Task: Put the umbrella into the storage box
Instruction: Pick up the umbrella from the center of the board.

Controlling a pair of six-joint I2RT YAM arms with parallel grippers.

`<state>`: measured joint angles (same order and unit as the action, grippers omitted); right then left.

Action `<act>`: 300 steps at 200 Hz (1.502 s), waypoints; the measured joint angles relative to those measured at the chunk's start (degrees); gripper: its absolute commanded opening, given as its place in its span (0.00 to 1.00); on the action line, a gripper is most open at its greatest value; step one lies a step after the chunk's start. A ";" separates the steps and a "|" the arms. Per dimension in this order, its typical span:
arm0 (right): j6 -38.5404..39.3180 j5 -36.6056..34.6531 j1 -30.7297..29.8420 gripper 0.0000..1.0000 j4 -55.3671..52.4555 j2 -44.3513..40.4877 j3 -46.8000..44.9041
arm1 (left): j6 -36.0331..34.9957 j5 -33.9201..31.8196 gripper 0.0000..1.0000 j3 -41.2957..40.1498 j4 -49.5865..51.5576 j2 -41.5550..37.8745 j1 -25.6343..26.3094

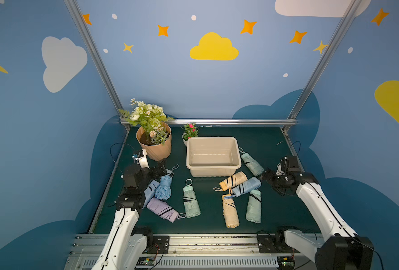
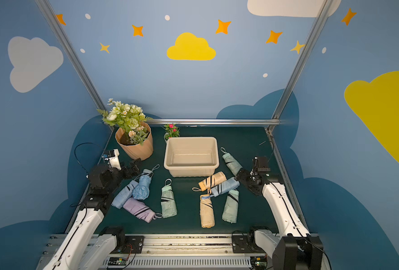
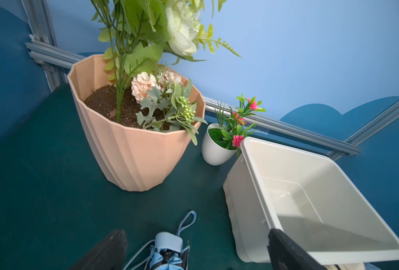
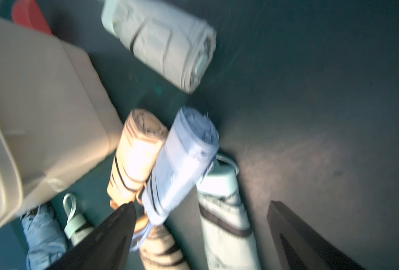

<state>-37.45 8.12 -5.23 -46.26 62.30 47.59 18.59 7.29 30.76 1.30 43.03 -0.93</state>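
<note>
Nine folded umbrellas lie on the worktop (image 1: 275,210); the storage box (image 1: 212,138) is empty. The right gripper (image 1: 265,174), spread and holding nothing, is just beside one end of the pale blue umbrella (image 1: 246,186), whose long axis runs away from it toward the worktop's middle. The left gripper (image 1: 160,168) is also spread and empty.

The beige storage box (image 1: 213,172) stands upright, open side up, toward the back of the bench (image 1: 275,210). A folded mint umbrella (image 1: 251,162) lies just beside its right wall, and a beige umbrella (image 1: 232,181) and a pale blue umbrella (image 1: 246,187) lie touching side by side before its front right corner. Six more folded umbrellas (image 1: 191,203) lie flat nearer the front edge, all outside the box.
</note>
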 measured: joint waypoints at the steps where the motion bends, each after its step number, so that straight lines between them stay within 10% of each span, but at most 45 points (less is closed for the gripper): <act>1: -0.09 0.04 -0.26 0.91 -0.59 -0.09 0.11 | 0.09 0.07 1.00 0.00 0.13 -0.11 0.00; 44: -9.53 2.34 -7.41 0.80 -9.88 -4.61 1.49 | 5.27 2.01 1.00 0.00 6.86 -4.81 1.05; 134: -7.26 -0.83 -21.29 0.94 -18.01 0.96 -4.37 | 8.98 2.12 1.00 -0.15 10.05 -7.08 1.38; 300: -2.75 -4.83 -24.13 0.79 -3.28 18.78 -8.17 | 10.19 2.14 1.00 -0.98 10.29 -9.40 1.38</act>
<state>-40.21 3.29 -29.36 -49.54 81.08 39.42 28.77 9.43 29.78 11.60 33.63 0.45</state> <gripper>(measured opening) 0.814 0.999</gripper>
